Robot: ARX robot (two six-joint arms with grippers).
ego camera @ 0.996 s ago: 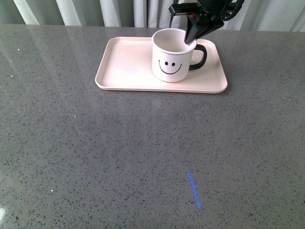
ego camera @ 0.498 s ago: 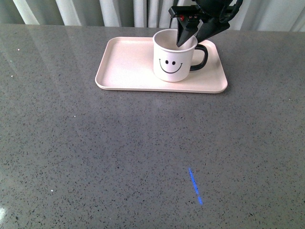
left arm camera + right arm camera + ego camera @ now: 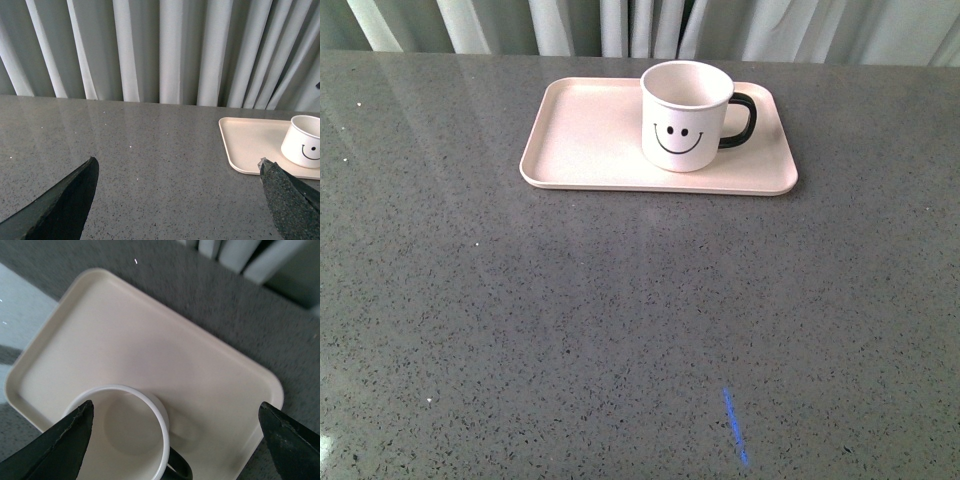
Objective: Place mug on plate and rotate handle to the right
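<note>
A grey speckled stone counter, glossy with soft pale reflections and one short blue streak of light, runs back to pleated white curtains.

Neither arm in front view. Left gripper jaws spread wide, empty. Right gripper jaws spread wide, empty.
</note>
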